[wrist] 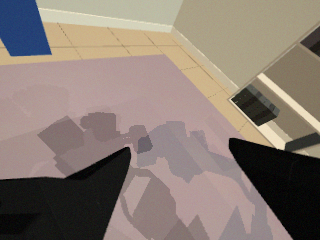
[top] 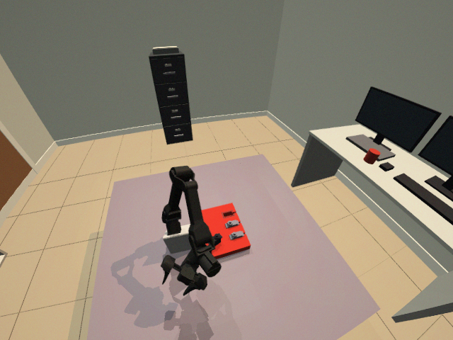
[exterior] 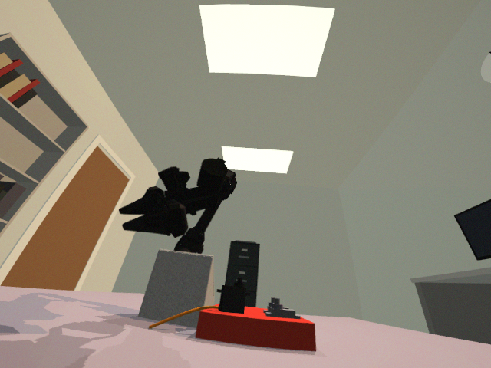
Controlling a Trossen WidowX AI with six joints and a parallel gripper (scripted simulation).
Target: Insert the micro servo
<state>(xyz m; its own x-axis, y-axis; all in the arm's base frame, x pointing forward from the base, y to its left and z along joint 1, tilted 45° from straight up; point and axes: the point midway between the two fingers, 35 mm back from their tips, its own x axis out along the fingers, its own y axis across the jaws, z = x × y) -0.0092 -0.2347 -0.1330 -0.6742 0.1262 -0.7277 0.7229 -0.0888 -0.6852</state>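
Gripper [top: 176, 281]: jaws spread wide with nothing between them. In the top view it hangs at lower centre of the frame, off the deck and over the mauve mat [top: 292, 256]. The wrist view shows both fingertips well apart, with only the mat and shadows between them.

Micro servo [exterior: 232, 297]: in the exterior view it stands upright at the left end of the red deck [exterior: 258, 328], low in the frame. Its orange cable [exterior: 180, 315] trails left, off the deck and down to the mat. In the top view the arm covers most of it.

Marked pocket [top: 228, 212]: a dark slot near the deck's upper edge, with two seated grey servos [top: 231, 223] below it.
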